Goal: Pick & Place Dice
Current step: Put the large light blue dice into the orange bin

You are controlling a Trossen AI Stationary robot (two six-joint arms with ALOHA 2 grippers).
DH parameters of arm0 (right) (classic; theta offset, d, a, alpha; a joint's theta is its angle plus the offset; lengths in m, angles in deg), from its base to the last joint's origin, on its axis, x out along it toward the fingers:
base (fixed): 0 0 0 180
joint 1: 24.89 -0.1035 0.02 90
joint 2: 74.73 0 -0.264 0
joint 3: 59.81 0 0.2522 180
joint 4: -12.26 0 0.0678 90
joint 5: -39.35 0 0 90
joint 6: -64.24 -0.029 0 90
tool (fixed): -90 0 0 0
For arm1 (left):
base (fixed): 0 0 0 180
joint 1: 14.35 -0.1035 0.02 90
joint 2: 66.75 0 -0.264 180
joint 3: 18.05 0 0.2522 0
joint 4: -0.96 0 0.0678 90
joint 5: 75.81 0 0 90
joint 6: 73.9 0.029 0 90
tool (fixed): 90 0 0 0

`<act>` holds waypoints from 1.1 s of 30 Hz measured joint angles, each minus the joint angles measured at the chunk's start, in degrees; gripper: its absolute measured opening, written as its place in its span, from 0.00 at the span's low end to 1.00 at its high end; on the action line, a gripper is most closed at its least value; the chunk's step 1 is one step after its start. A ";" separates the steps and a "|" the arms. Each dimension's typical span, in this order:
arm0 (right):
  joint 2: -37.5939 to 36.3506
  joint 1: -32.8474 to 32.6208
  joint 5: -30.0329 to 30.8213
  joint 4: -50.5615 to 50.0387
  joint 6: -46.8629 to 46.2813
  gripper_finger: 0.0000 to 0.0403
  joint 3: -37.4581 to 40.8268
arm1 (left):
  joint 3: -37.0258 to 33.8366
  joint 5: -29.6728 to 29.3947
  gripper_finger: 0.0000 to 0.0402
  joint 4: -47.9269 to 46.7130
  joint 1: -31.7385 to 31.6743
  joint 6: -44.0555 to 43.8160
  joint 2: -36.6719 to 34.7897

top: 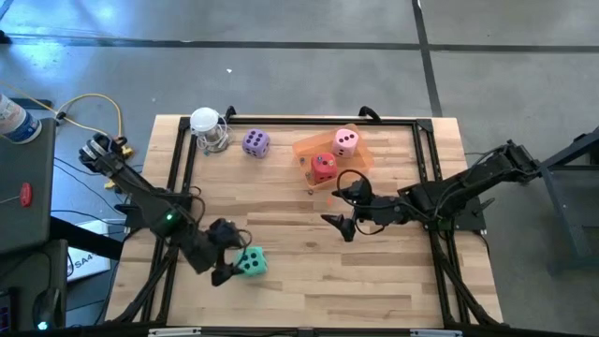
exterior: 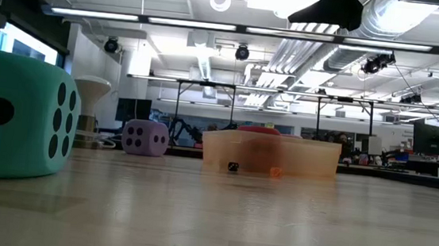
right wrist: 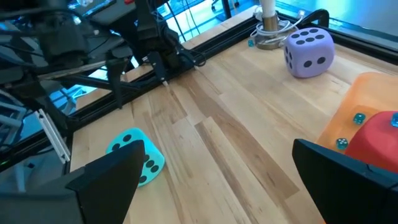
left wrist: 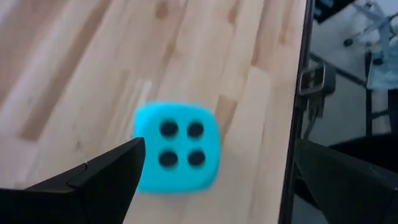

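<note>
The green-teal die [top: 250,262] rests on the wooden table near the front left, four pips up in the left wrist view [left wrist: 177,154]. My left gripper [top: 227,253] is open just left of it, and the die lies just past its fingertips. The purple die [top: 255,142] rests on the table at the back. The pink die [top: 345,141] and the red die [top: 323,166] sit in the orange tray [top: 304,147]. My right gripper [top: 344,201] is open and empty, above the table just in front of the tray.
A lamp-like device with a white round top [top: 208,126] stands at the back left, next to the purple die. A black frame [top: 182,159] runs along the table's edges. A few tiny dice lie in the tray [right wrist: 359,118]. Bare wood lies between the two grippers.
</note>
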 joint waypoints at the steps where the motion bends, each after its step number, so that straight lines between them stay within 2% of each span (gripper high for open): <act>1: 0.00 -0.01 0.02 0.03 -0.01 0.99 0.00 | 0.00 -0.02 1.00 -0.55 0.59 -0.82 0.19; 5: 0.00 -0.20 -0.22 0.75 -0.93 0.99 0.00 | 0.00 -2.54 1.00 -5.47 2.13 -1.48 0.31; 11: 0.00 -0.27 -1.27 1.37 -2.75 0.99 0.00 | 0.00 -11.34 1.00 -5.23 4.15 9.30 3.71; 18: 0.00 -1.77 -1.46 1.32 -1.69 0.99 0.00 | 0.02 -11.36 1.00 -2.47 3.40 10.30 9.15; 23: 0.00 -1.87 -1.46 1.29 0.50 0.99 0.00 | 0.02 -10.89 1.00 -1.53 2.54 3.47 9.24; 33: 0.00 -1.55 -1.44 1.15 3.34 0.99 0.00 | 0.09 -10.62 1.00 0.90 3.41 5.53 10.64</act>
